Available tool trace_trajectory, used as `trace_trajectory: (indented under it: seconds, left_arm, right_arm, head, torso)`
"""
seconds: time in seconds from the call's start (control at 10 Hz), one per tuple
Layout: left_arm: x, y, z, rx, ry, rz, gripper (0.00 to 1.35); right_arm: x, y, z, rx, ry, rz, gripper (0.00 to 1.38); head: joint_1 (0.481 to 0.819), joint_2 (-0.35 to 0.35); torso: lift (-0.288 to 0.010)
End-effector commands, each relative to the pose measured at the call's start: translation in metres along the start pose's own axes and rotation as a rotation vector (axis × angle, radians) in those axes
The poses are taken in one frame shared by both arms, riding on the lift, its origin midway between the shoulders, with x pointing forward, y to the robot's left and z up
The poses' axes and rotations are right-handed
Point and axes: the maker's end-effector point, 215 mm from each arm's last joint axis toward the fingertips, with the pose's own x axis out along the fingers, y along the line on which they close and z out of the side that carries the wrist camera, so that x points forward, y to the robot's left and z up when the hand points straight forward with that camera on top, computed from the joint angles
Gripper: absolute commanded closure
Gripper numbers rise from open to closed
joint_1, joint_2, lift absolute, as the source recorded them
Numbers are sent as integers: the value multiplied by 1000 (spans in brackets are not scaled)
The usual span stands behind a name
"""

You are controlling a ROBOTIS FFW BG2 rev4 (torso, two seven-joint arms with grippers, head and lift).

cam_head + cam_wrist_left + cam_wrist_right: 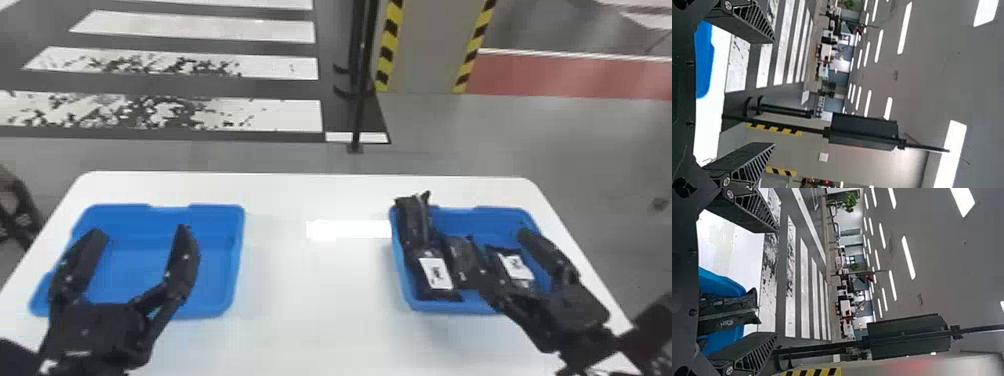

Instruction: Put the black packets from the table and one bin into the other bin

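So your left gripper (141, 230) was spread wide over the left bin (232, 260), nothing in it. Your right gripper (492, 236) was wide too, above the right bin (400, 272) holding the black packets (414, 222).

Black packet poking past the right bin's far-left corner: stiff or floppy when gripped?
Probably semi-floppy: the packet's pointed, crimped-looking end suggests soft wrap. It may tip or slide if nudged, since that end juts past the bin's rim.

no readable text, white labels (435, 273) illegible
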Motion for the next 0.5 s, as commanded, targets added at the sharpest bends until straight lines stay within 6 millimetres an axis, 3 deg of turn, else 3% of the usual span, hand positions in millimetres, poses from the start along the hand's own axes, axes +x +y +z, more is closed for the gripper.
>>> trace_trajectory:
  seconds: [0.0, 0.2, 0.4]
  left_arm:
    - [-21, 24, 0, 62, 43, 58, 91]
    - [-39, 53, 1, 162, 107, 114, 91]
    - [-38, 49, -3, 215, 132, 109, 91]
  right_arm:
    - [-13, 5, 2, -1, 7, -16, 88]
    - [-24, 5, -1, -5, 27, -53, 88]
    - [-28, 4, -4, -20, 65, -78, 87]
  head:
    - [695, -61]
    - [695, -17]
    - [695, 11]
  torso:
    - [-110]
    - [-110]
    - [-110]
